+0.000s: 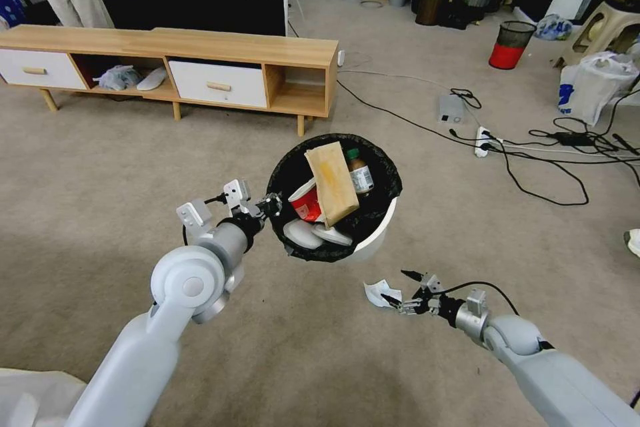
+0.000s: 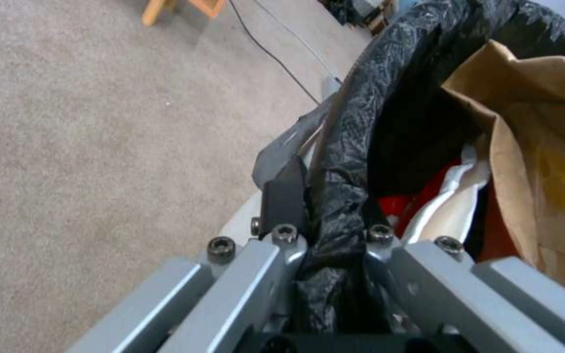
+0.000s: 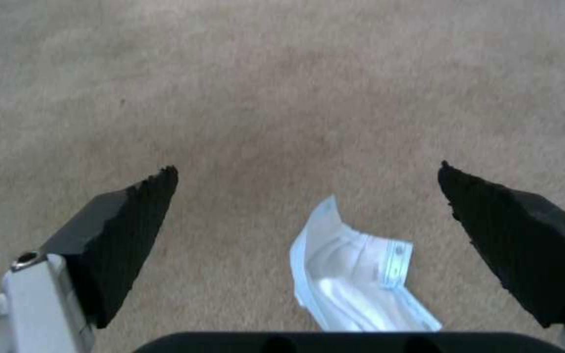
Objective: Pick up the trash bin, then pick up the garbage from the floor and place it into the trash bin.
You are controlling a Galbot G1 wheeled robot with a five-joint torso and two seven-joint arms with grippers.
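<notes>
No text, label or number can be read anywhere.

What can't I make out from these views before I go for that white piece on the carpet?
- Trash bin bottom: head view, hidden under the brown paper bag, red-white cup and bottle.
- Left gripper pads: left wrist view, buried in the black liner at the rim.
- White face mask: right wrist view, near end cut off by the gripper body.
- Right gripper height above the carpet: not readable.
</notes>
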